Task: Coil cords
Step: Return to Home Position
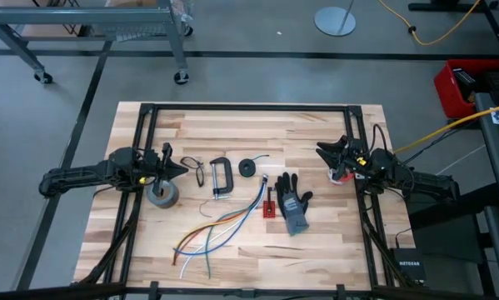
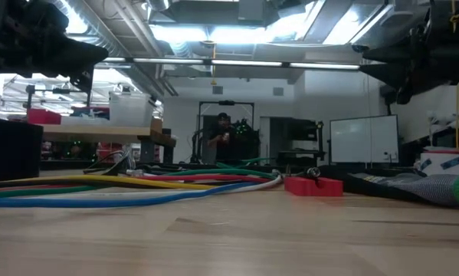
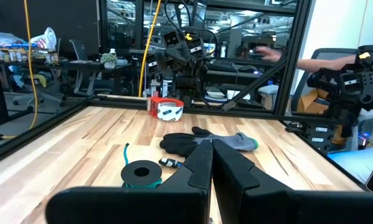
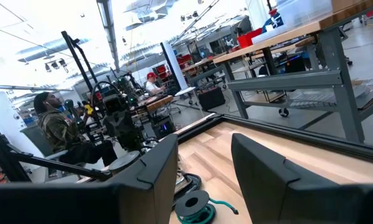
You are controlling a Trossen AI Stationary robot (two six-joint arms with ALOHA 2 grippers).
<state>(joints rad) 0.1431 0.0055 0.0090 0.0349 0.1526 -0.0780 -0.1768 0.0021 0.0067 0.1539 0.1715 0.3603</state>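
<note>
Left gripper [image 3: 212,149]: fingers pressed together, nothing between them. It hangs over the left side of the table [image 1: 316,125], just beside the grey tape roll [image 1: 162,195]. Right gripper [image 4: 203,149]: fingers spread, empty, over the right side above a red-and-white roll [image 1: 341,175]. Neither touches the cord [image 1: 247,167].

Cord position: mid-table between the two arms, near the C-clamp [image 1: 220,177]. The glove [image 1: 292,204] lies nearer the right arm.

Progress, as we judge it:
- The cord reads as a tight round bundle with only a short tail loose, so the winding looks done.
- Both arms sit at the table's sides, well apart from the cord. We take it that only parking the arms is left.
- The loose wires [image 1: 220,227] by the front edge lie uncoiled. We do not count them as part of this job.

View differences:
- The high view gives the layout, but shows the cord only as a dark ring.
- The left wrist view shows green turns on a black spool, with the tail curling up beside it.
- The right wrist view shows the same bundle from the opposite side, with the left arm beyond it.
- The low view shows no cord. We see the loose wires across the foreground, a red block [image 2: 313,185], and a person [image 2: 223,134] far back in the room.
- The wrist views settle how the fingers stand.
</note>
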